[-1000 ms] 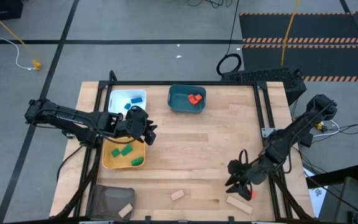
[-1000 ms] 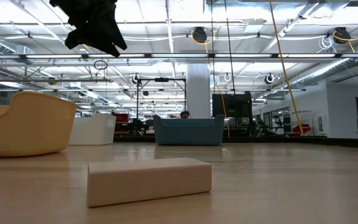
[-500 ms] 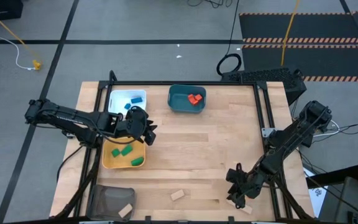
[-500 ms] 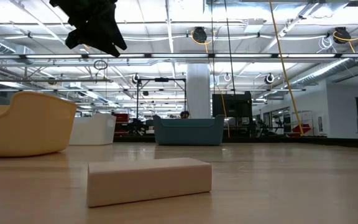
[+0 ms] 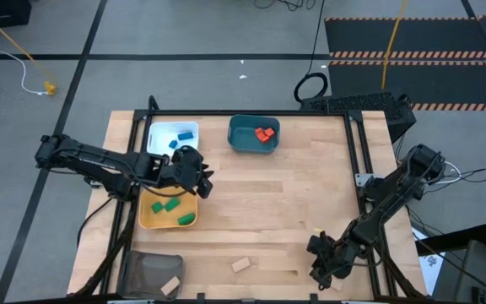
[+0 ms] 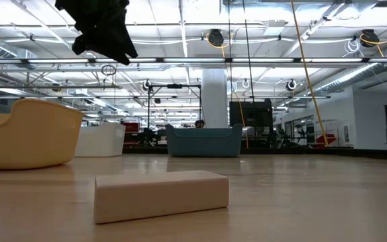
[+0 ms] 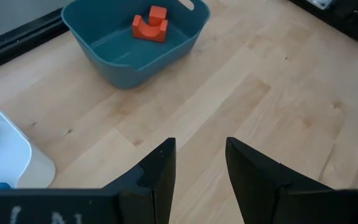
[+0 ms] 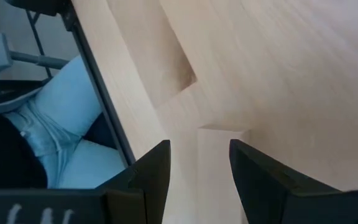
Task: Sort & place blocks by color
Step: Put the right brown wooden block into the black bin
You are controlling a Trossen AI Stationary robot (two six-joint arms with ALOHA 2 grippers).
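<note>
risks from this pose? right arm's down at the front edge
1. The right gripper sits over the tan block near the table's front edge; a skewed close could nudge the block off.
2. A red block seen there earlier is now hidden under the arm and could get knocked.
3. The left gripper hangs by the yellow tray; a swing might clip its rim.

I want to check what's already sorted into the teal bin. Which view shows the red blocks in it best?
The left wrist view: the red blocks sit large inside the open teal bin. The high view shows them small. The low view shows only the bin's wall; the right wrist view shows neither.
</note>
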